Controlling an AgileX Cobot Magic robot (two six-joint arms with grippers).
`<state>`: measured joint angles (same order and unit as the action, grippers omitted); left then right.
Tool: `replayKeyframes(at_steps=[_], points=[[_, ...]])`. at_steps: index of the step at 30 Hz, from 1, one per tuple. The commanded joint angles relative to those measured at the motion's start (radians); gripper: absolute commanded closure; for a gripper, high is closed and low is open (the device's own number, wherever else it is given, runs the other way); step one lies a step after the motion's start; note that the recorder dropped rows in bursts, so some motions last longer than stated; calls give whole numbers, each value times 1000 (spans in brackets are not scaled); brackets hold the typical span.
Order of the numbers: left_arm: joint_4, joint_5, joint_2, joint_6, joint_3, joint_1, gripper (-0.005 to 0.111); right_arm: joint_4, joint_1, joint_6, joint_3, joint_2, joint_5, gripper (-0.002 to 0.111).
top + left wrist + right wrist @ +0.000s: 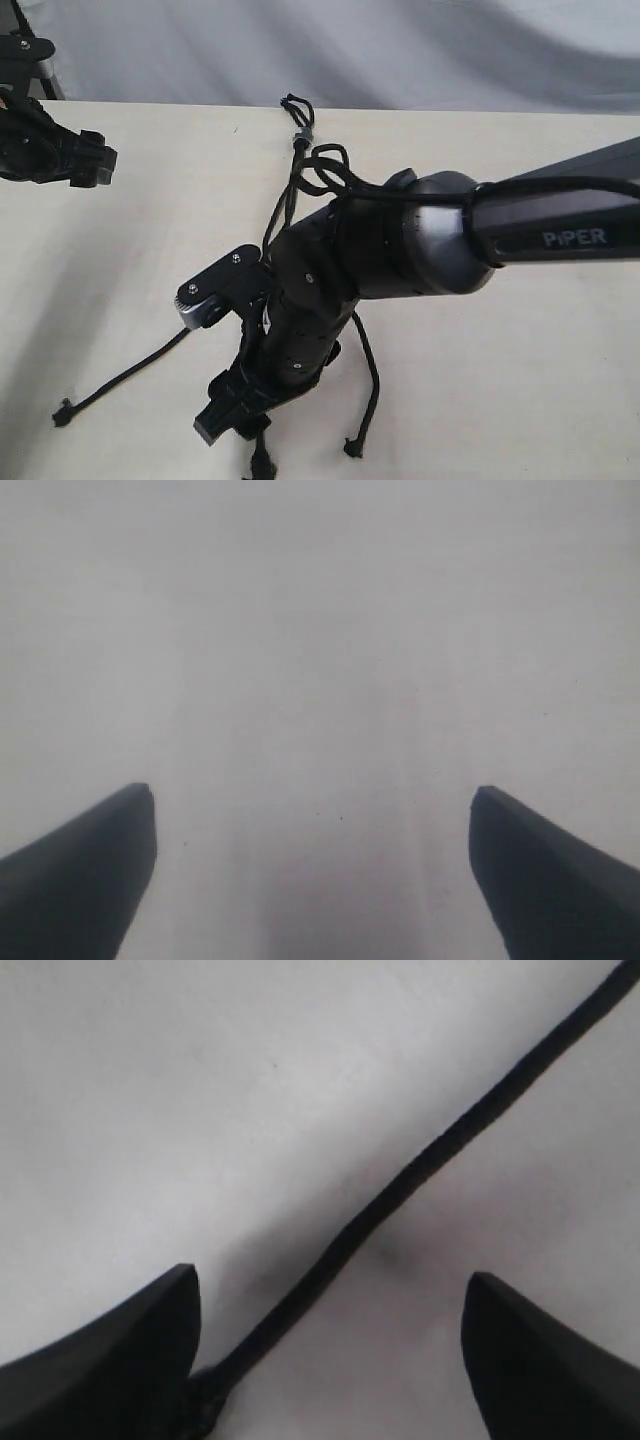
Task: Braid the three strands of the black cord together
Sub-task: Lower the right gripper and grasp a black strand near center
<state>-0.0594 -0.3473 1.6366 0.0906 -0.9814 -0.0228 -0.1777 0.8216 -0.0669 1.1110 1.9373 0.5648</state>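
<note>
The black cord lies on the pale table (520, 380), its tiny loop (293, 103) and grey clamp (302, 135) at the far edge. From there the three strands run toward the near edge, mostly hidden under my right arm. The left strand (130, 375) ends in a knot (63, 413). The right strand (372, 380) ends at its own knot (352, 447). The middle strand's end (262, 465) shows below my right gripper (235, 425). In the right wrist view that gripper (332, 1280) is open over a strand (420, 1165) whose knot (205, 1400) lies beside one finger. My left gripper (95, 160) (312, 792) is open over bare table.
The right arm (560, 235) reaches across the middle of the table and covers most of the cord. Grey cloth (400, 50) hangs behind the table's far edge. The arm's own thicker cables (335, 175) curl near the clamp.
</note>
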Motion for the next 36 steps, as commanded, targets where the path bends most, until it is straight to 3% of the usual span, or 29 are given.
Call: replayKeyframes(at_steps=[1,4,9,15,21,24,30,34,36], points=[[-8,9,-4,-5,2,1,27,14,29,8,6,33,-6,41],[-8,9,-4,-5,2,1,27,53,62,10,14,57,24,58],[-8,9,-4,-5,2,1,27,142,78,47,52,66,108,108],[-8,9,-4,-5,2,1,27,275,76,44,160,8,258,108],[-8,7,-4,-5,2,1,27,626,66,56,199,-16,362,108],[-8,7,-4,-5,2,1,27,743,-11,82,188,15,359,108],[-25,-2,-4,-5,2,1,27,709,-173,99,188,153,273,108],[-25,-2,-4,-5,2,1,27,659,-178,80,186,204,321,108],[-25,-2,-4,-5,2,1,27,495,-143,-27,186,202,399,108]])
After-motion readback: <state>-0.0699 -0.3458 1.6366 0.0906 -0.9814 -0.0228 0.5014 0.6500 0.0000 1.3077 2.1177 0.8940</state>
